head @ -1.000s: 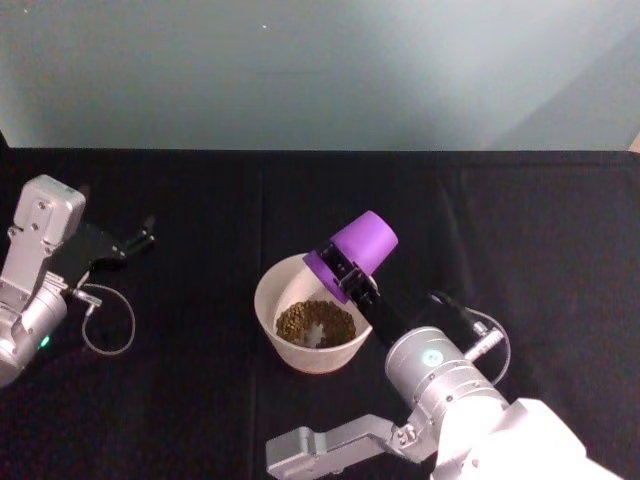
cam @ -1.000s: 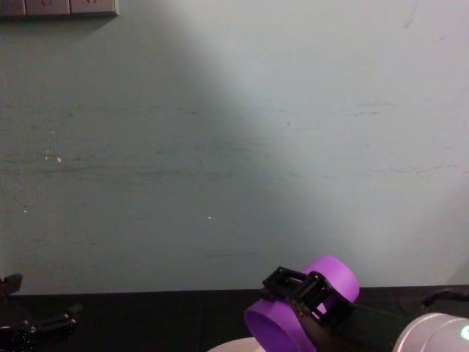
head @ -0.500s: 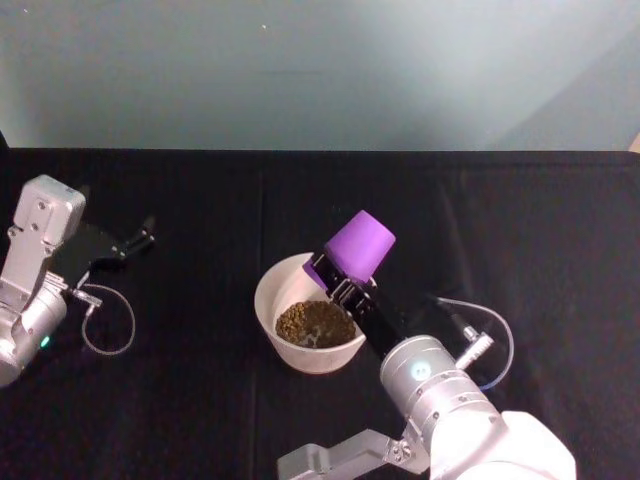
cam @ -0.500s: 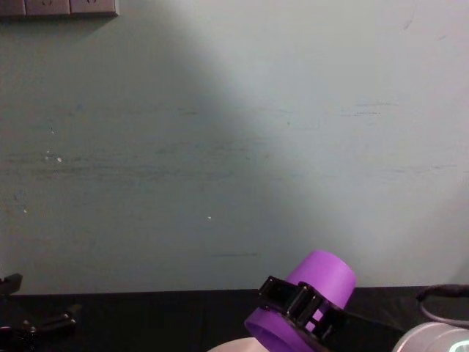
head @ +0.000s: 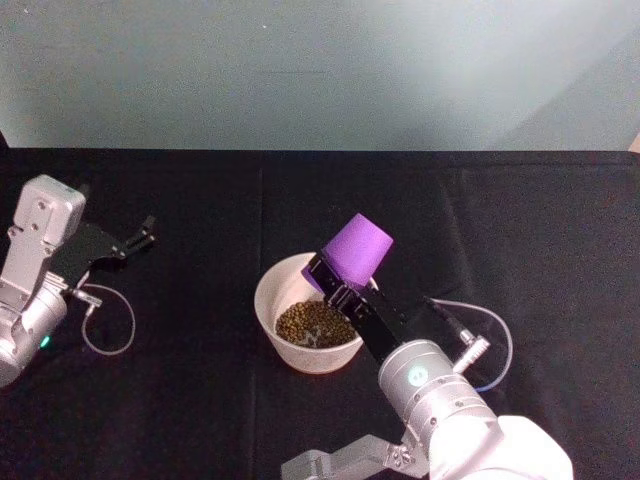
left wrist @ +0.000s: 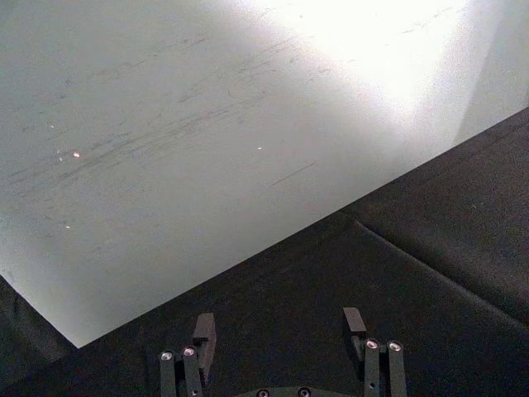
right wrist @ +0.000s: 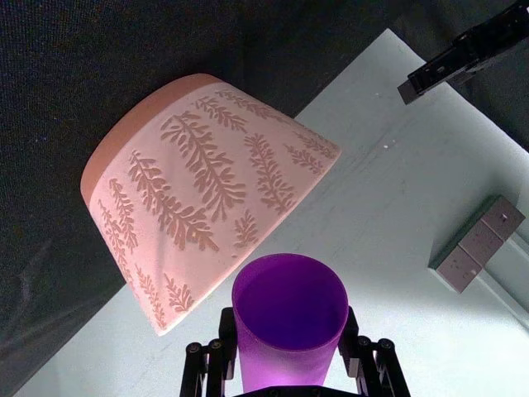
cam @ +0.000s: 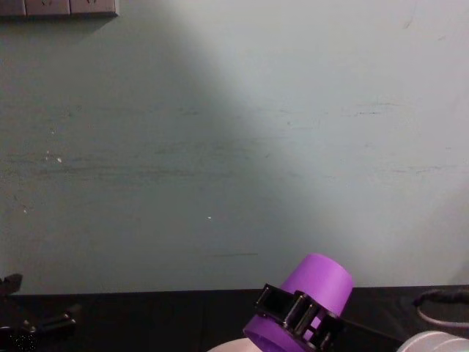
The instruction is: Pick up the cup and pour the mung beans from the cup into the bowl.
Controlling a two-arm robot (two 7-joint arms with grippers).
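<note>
The purple cup (head: 360, 245) hangs tipped mouth-down over the right rim of the bowl (head: 266, 298), base pointing up and away. My right gripper (head: 336, 281) is shut on the cup near its mouth. The mung beans (head: 314, 322) lie in a brownish heap on the bowl's floor. In the right wrist view the cup (right wrist: 288, 310) looks hollow inside, with the leaf-patterned bowl (right wrist: 198, 186) just beyond its mouth and the right gripper (right wrist: 288, 351) clamped on its sides. The chest view shows the cup (cam: 316, 282) tilted in the right gripper (cam: 295, 318). My left gripper (head: 134, 241) is parked open at the far left.
A black cloth (head: 520, 230) covers the table up to a pale wall (head: 320, 70). A loose cable (head: 105, 325) loops beside the left arm, and another cable (head: 480, 350) curls by the right arm. A wall socket (right wrist: 478, 242) shows behind the bowl.
The right gripper has tipped the cup steeper over the bowl and shifted slightly left. The beans' heap in the bowl has filled in. The left arm has not moved.
</note>
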